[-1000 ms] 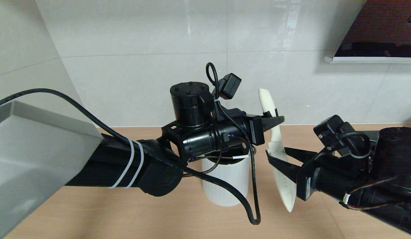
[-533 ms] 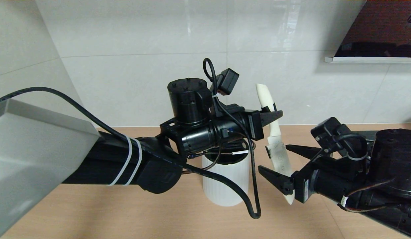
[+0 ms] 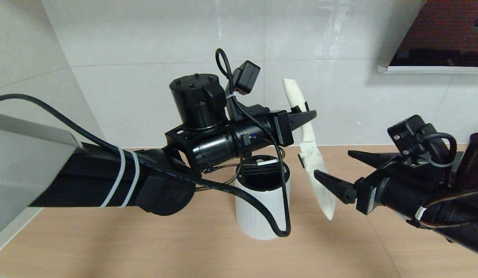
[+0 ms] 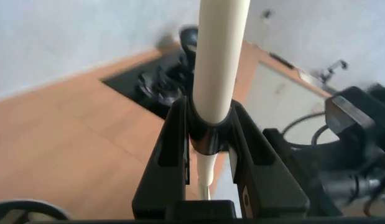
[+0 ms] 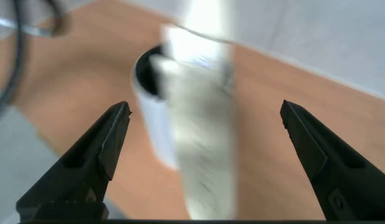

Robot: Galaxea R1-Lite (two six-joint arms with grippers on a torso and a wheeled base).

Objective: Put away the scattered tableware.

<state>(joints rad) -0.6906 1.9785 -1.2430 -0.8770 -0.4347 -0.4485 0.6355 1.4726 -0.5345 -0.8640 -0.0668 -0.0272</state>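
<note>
The left claw is shut tight on the handle of a white knife, with the blade hanging down. The right claw is wide open, close by the blade. A white cup stands on the desk, below the left claw. The step in hand looks like taking the knife to the cup. Next, the tip must go over the cup's mouth, then down.

Your left gripper clamps the cream knife handle over the bench; farther off, blurred, perhaps a hob.
</note>
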